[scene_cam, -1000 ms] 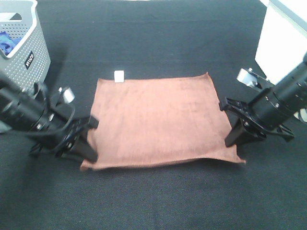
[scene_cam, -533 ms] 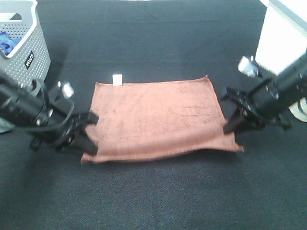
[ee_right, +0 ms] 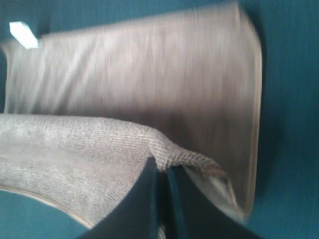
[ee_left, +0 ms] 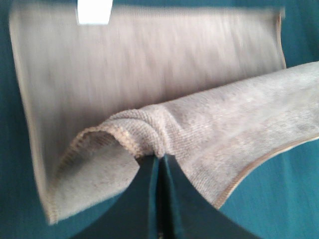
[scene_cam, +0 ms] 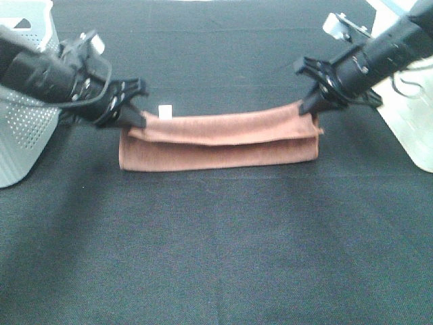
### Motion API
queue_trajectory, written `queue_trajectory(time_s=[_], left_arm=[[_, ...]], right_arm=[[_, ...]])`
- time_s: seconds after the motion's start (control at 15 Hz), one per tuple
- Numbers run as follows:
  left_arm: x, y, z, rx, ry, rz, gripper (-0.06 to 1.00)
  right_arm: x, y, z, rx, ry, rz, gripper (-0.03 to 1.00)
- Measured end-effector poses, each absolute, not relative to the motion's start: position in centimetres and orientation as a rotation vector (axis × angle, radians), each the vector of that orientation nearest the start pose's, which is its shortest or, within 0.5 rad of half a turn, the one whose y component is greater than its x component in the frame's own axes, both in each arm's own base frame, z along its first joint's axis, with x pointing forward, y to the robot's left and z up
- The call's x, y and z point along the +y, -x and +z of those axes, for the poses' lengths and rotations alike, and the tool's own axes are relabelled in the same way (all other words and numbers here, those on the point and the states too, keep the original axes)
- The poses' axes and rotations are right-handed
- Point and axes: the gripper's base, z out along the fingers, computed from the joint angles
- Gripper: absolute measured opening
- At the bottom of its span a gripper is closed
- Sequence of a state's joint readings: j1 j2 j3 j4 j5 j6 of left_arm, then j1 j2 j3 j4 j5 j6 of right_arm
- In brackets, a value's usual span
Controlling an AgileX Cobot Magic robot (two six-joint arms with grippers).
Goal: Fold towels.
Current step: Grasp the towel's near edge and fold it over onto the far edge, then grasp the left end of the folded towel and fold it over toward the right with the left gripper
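Observation:
The rust-coloured towel (scene_cam: 216, 145) lies on the black table, its near half lifted and carried over its far half, so it shows as a long narrow band. Its small white tag (scene_cam: 164, 112) sits at the far left edge. My left gripper (scene_cam: 137, 122) is shut on the towel's left corner, seen pinched in the left wrist view (ee_left: 149, 149). My right gripper (scene_cam: 308, 108) is shut on the right corner, seen pinched in the right wrist view (ee_right: 164, 159). Both held corners hang a little above the far edge.
A grey perforated basket (scene_cam: 24, 115) stands at the far left, behind my left arm. A white container (scene_cam: 413, 122) stands at the right edge, beside my right arm. The black tabletop (scene_cam: 216, 257) extends in front of the towel.
Both grippers have lifted the towel's near corners and carried them away from the camera toward the far edge. The flat towel is now doubled over itself.

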State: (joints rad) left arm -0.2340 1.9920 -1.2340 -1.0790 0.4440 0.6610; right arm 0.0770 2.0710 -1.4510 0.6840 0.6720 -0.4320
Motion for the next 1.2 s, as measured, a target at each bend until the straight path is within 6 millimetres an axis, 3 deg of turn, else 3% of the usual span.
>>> queue_trajectory(time_s=[0.2,0.4,0.53,0.6,0.67,0.8,0.87,1.2], left_arm=[[-13.5,-42.7,14.1,2.499,0.009,-0.706,0.0],[-13.6,-44.1,12.8,2.492,0.022,-0.681,0.01],[-13.6,-44.1,12.6,2.499,0.023,-0.681,0.04],[-13.6,-44.1,12.5,2.501,0.025,-0.681,0.14],[-13.7,-44.1,12.5,2.503,0.023,-0.684,0.4],[-13.7,-44.0,12.5,2.504,0.019,-0.682,0.72],[-13.6,-44.0,12.4,2.509,0.001,-0.675,0.77],[-12.8,-43.6,12.0,2.604,0.085,-0.672,0.73]], right_arm=[[7.2,-46.8,14.9,2.618,0.068,0.598,0.0],[7.2,-47.9,12.2,2.645,0.056,0.588,0.01],[7.1,-47.9,11.8,2.644,0.053,0.578,0.05],[7.1,-48.0,11.8,2.643,0.052,0.576,0.17],[7.1,-48.0,11.8,2.645,0.041,0.58,0.45],[7.2,-47.6,11.8,2.681,0.066,0.586,0.73],[7.0,-47.2,12.1,2.719,0.1,0.565,0.8],[6.3,-45.5,14.2,2.893,0.082,0.467,0.82]])
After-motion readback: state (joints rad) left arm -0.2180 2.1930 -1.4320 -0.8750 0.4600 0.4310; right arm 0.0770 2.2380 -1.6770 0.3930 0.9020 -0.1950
